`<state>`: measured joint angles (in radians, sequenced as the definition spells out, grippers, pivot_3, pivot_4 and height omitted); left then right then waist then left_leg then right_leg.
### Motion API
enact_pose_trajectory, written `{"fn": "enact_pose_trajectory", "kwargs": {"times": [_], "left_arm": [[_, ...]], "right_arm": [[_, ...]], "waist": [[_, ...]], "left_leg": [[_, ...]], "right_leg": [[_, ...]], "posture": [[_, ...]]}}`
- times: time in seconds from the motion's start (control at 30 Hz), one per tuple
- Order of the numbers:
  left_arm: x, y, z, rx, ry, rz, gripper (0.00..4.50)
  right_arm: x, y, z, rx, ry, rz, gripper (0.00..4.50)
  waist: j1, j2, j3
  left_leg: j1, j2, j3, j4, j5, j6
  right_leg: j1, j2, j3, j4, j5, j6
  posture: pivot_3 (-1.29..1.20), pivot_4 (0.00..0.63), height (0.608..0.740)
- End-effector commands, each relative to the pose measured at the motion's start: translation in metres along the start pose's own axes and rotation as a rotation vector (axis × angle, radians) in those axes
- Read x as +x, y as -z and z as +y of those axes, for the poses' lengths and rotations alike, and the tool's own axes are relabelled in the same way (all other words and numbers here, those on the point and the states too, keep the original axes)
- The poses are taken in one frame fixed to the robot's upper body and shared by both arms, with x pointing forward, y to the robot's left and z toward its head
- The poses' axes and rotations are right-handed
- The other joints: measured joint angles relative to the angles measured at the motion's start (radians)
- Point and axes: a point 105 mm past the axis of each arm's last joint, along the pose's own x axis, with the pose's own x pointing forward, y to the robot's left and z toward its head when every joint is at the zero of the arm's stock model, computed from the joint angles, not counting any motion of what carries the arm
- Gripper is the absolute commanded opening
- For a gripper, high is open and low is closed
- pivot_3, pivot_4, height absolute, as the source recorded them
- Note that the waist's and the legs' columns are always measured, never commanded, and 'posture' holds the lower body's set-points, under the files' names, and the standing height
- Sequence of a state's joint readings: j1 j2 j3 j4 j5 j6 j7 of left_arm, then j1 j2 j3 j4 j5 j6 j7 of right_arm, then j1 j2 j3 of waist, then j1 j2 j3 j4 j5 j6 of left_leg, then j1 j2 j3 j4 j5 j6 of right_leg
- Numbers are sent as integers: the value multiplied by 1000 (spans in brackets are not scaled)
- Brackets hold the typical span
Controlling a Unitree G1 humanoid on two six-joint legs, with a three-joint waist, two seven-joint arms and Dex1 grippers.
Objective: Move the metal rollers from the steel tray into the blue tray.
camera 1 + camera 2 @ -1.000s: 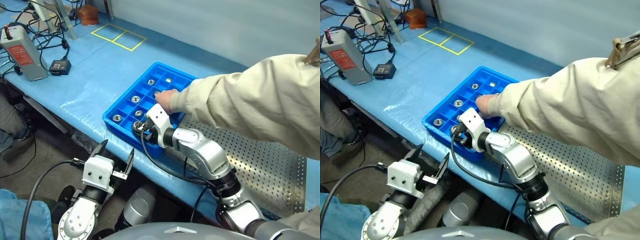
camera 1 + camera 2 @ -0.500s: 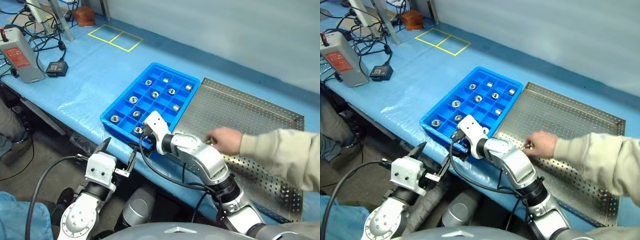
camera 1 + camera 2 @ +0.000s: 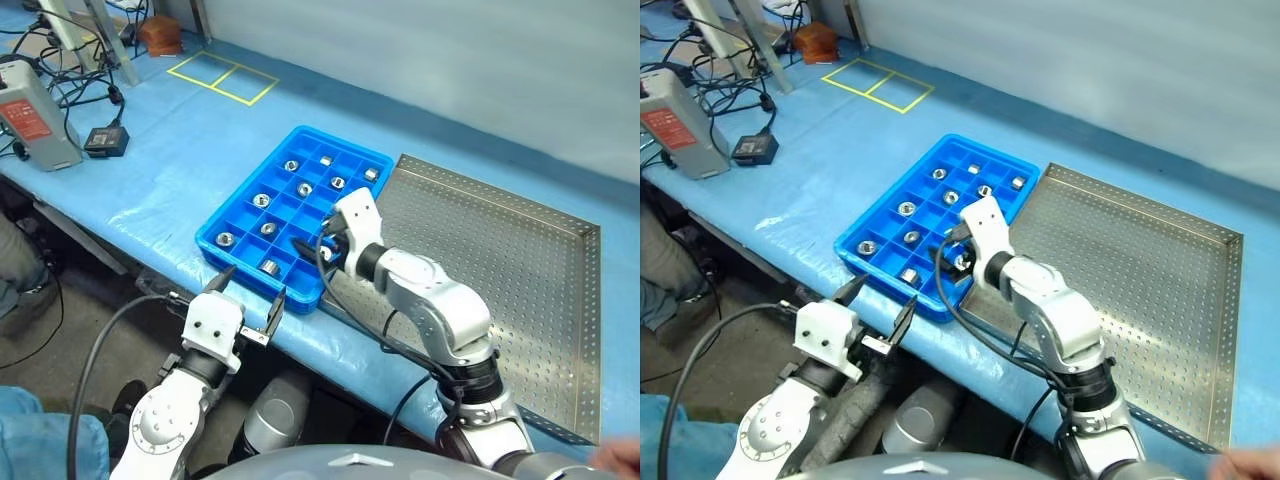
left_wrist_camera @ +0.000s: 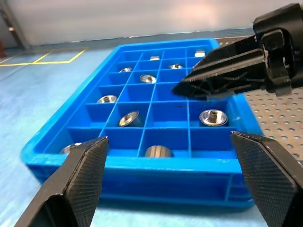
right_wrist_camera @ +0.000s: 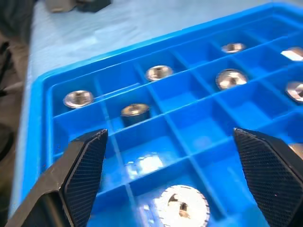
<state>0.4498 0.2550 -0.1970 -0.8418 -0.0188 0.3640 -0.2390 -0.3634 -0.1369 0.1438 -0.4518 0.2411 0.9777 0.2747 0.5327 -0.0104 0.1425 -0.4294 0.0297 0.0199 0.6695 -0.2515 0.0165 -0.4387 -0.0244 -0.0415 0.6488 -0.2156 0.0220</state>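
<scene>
The blue tray (image 3: 352, 152) lies on the blue table cover with several metal rollers (image 3: 304, 189) in its compartments. Two of them (image 3: 269, 266) lie in the near row. To its right lies the steel tray (image 3: 500, 250), long and perforated. My right gripper (image 3: 308, 246) hovers over the blue tray's near right compartments. It is open and holds nothing. In the right wrist view a roller (image 5: 182, 205) lies below it. My left gripper (image 3: 252, 287) is open just off the table's front edge, facing the blue tray (image 4: 142, 196).
A grey box with a red label (image 3: 30, 115), a black adapter (image 3: 103, 140) and cables lie at the table's far left. Yellow tape squares (image 3: 222, 77) mark the cover behind the blue tray. A person's hand (image 3: 1245, 462) shows at the lower right corner.
My right gripper opened, leaving a roller in the near row, and moved right across the blue tray. The person's arm drew back from the trays to the lower right corner.
</scene>
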Motion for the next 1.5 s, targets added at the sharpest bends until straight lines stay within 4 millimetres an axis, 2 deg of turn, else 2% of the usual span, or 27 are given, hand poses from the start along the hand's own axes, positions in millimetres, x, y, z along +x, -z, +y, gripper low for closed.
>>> {"fn": "enact_pose_trajectory", "kwargs": {"times": [0.03,0.17,0.27,0.5,0.57,0.67,0.77,0.93,1.17,1.4,1.5], "left_arm": [[6,-7,-6,-15,62,-24,4500],[16,-7,-10,-24,123,-18,4500],[21,-5,-17,-89,194,13,4500],[27,-8,-22,-97,272,19,4500],[28,-8,-23,-99,282,21,4500],[29,-8,-24,-101,293,25,4500],[30,-7,-25,-100,296,27,4500],[31,-6,-23,-85,283,37,4500],[30,-3,-15,-66,204,39,4500],[26,-1,-12,-64,185,49,4500],[26,-1,-12,-65,181,48,4500]], "right_arm": [[-17,-12,-21,-3,117,-45,4459],[-30,-3,-38,14,224,-7,4459],[-34,9,-41,42,269,36,4459],[-33,48,-32,105,304,136,4459],[-31,53,-28,121,300,147,4459],[-26,50,-22,133,276,130,4459],[-23,42,-19,142,264,94,4459],[-18,33,-17,148,244,54,4459],[-6,37,1,146,161,67,4459],[9,41,12,154,106,71,4459],[18,54,16,147,89,104,4459]], "waist": [[-25,1,-1],[-102,3,-2],[-173,4,-2],[-344,4,-2],[-388,5,-1],[-437,5,-1],[-460,5,0],[-465,5,0],[-462,5,0],[-458,5,1],[-458,5,1]], "left_leg": [[0,0,0,0,0,0],[0,0,0,1,0,0],[1,0,-2,3,0,1],[7,-1,-6,6,0,2],[12,0,-8,6,0,2],[17,0,-9,6,0,2],[20,0,-9,6,0,2],[21,0,-12,6,0,2],[20,0,-11,6,0,2],[20,2,-12,5,0,2],[18,3,-12,5,0,2]], "right_leg": [[0,0,0,0,0,0],[2,0,0,1,0,0],[4,0,0,1,0,0],[12,1,1,1,-1,-2],[15,0,2,2,-3,-6],[19,0,4,5,-4,-8],[20,0,4,10,-6,-11],[20,2,3,12,-8,-13],[19,-1,4,12,-8,-12],[19,-1,4,11,-8,-12],[17,-1,4,11,-8,-12]], "posture": [[301,150,740],[253,150,740],[223,150,740],[184,150,740],[184,150,740],[179,150,740],[186,150,740],[200,150,740],[231,150,740],[255,150,740],[257,150,740]]}}
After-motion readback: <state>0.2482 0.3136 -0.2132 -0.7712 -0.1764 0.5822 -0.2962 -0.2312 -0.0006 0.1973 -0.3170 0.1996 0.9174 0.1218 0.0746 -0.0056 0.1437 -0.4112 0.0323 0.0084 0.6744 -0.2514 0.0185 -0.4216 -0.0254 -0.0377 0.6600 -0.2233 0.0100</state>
